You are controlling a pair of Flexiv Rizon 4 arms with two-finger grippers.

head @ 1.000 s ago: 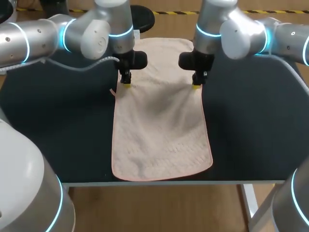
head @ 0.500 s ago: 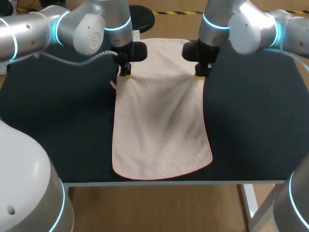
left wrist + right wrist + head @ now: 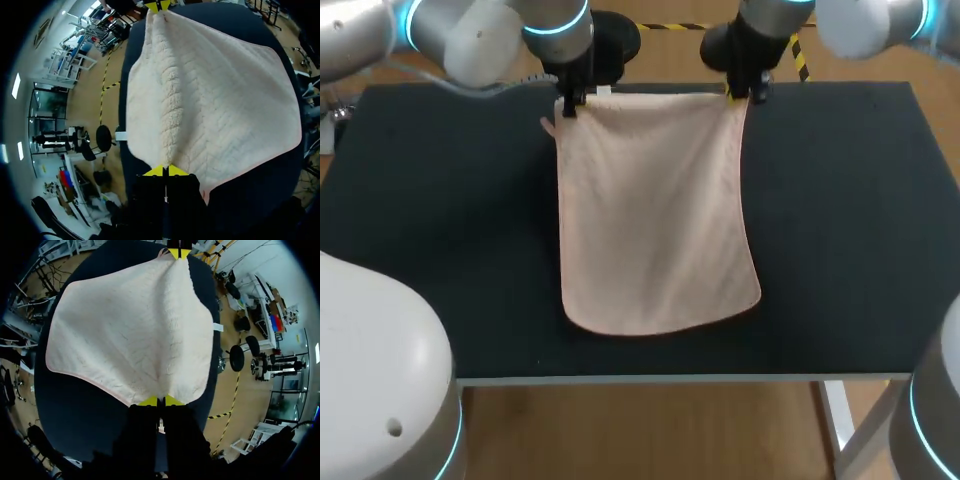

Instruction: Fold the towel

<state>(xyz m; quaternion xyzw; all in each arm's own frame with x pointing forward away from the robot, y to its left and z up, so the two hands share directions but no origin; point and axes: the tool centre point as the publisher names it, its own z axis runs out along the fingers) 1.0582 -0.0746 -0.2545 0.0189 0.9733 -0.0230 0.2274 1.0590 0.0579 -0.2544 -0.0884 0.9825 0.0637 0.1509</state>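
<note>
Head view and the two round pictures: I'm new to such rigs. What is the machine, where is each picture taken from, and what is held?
A two-armed robot stands at a black table. The head view looks down from above and behind it. Each round picture comes from a camera on one arm's wrist, looking along its fingers. A pale pink terry towel lies spread on the table. The left tool and the right tool, each with two yellow tips, are shut on the towel's two long edges, partway along. Each wrist view shows the other arm's yellow tips at the opposite edge.
</note>
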